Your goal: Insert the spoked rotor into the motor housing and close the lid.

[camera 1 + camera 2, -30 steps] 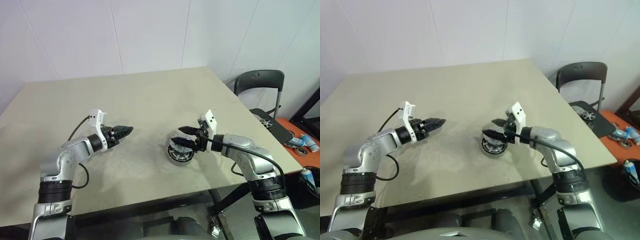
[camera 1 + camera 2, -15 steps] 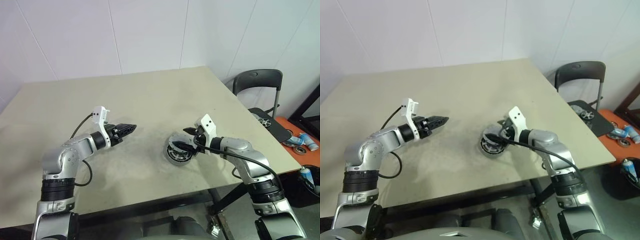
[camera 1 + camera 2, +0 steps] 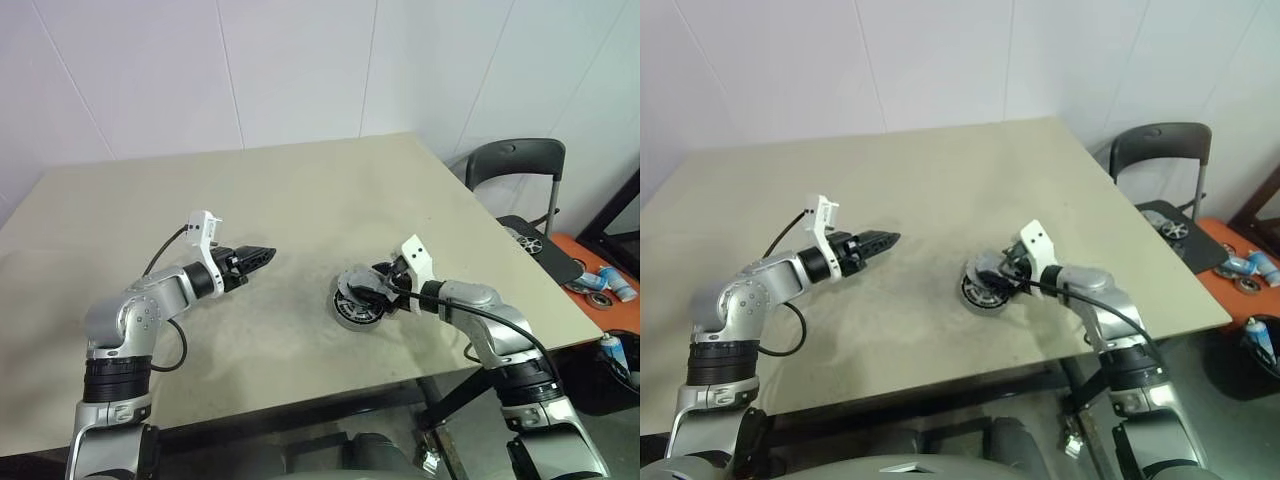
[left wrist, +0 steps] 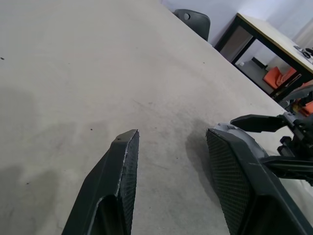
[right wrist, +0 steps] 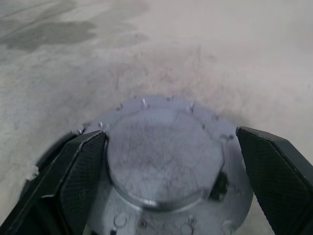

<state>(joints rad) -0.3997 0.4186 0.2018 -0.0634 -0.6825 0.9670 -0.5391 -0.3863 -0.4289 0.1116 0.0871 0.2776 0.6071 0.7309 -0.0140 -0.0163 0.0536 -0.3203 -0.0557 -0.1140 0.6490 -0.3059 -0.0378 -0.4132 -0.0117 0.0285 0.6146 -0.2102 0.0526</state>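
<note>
Right tool (image 5: 166, 161) spread wide, astride lid (image 5: 164, 156) askew on motor housing (image 3: 357, 310) on worktop (image 3: 300, 200); left tool (image 3: 262, 255) parted, empty. Probably heavy, rigid, slick metal; best gripped across notched rim

grey lid (image 5: 164, 161) lying askew atop motor housing (image 3: 356, 309)

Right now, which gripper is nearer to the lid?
The right. The right gripper is at the lid, open, one finger on each side of it. The left gripper hovers open over bare table, well apart to the lid's left.
</note>
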